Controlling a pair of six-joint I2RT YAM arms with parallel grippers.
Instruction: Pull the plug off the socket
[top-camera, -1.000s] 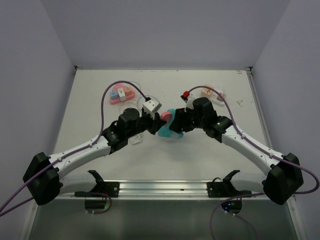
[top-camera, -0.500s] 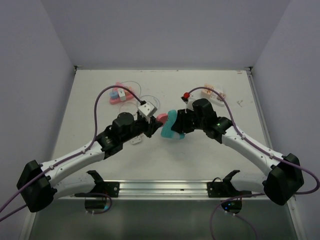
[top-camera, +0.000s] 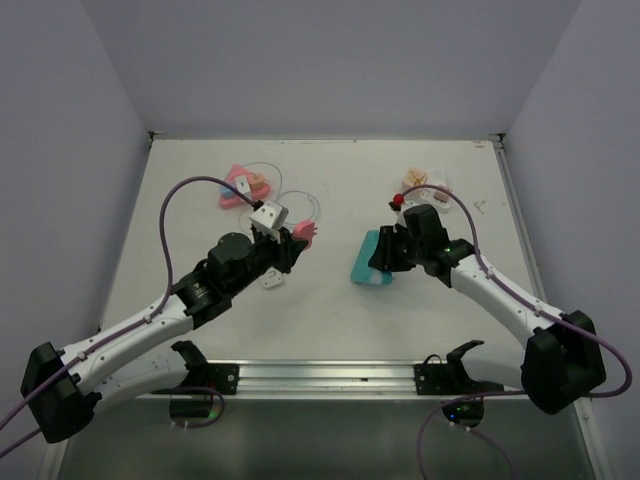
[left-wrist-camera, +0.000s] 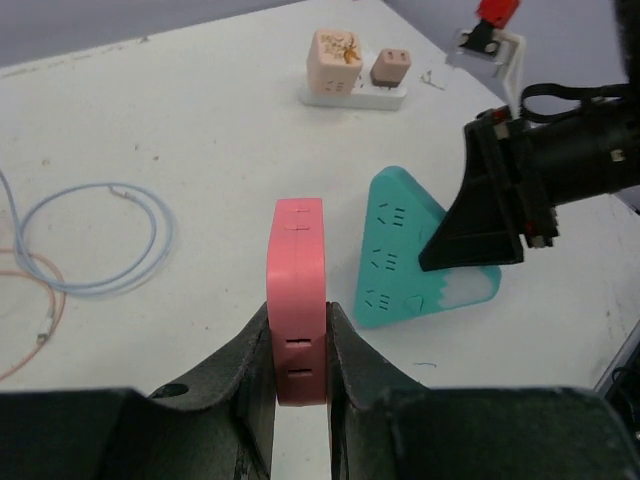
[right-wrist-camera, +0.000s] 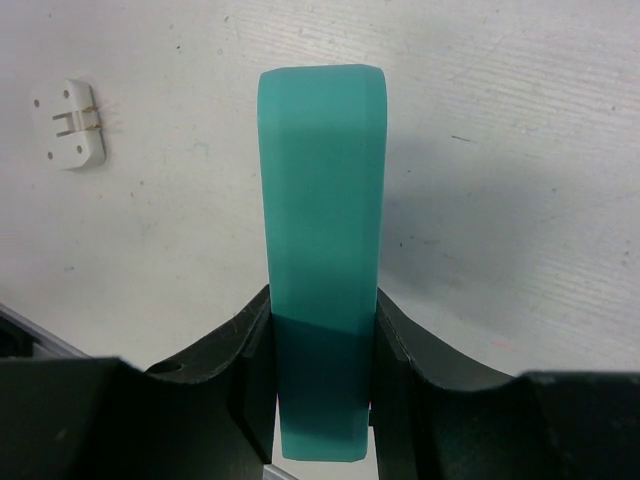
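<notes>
From the left wrist alone, the teal socket (left-wrist-camera: 400, 255) shows slots.

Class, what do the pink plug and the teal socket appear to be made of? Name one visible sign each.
Pink plug: likely moulded plastic, matte; even colour, rounded edges. Teal socket: probably plastic too, smooth satin; pale patch near one end, crisp slots.

Open gap between plug (top-camera: 303, 232) and socket (top-camera: 370, 260); white adapter (top-camera: 271, 281) lies near plug.
</notes>
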